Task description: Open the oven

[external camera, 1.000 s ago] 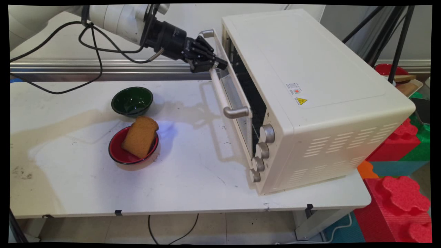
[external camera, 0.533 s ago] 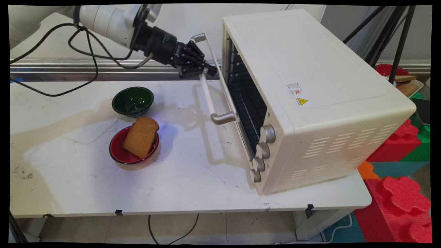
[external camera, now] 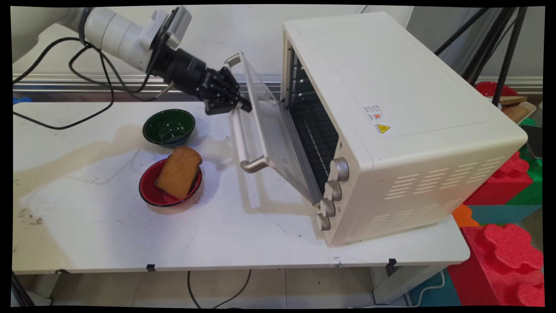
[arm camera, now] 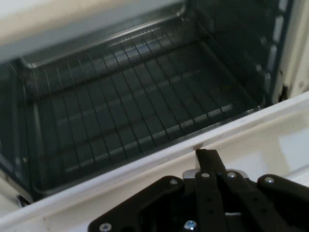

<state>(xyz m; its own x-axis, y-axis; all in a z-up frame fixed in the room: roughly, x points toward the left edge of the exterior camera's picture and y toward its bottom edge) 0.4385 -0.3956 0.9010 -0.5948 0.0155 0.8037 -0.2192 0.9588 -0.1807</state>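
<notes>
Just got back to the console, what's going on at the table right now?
The gripper is shut on the door handle of the cream toaster oven and has pulled the door roughly halfway down from where it stood a second ago. The hand view looks straight in at the wire rack, which holds nothing. Left of the door, apart from it, a slice of bread leans in a red bowl, with a green bowl behind it.

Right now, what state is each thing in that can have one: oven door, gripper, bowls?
Oven door: partly open, tilted outward.
Gripper: shut on the door handle.
Oven rack: bare, nothing on it.
Red bowl: holds a bread slice, leaning on the rim.
Green bowl: upright, empty.
</notes>
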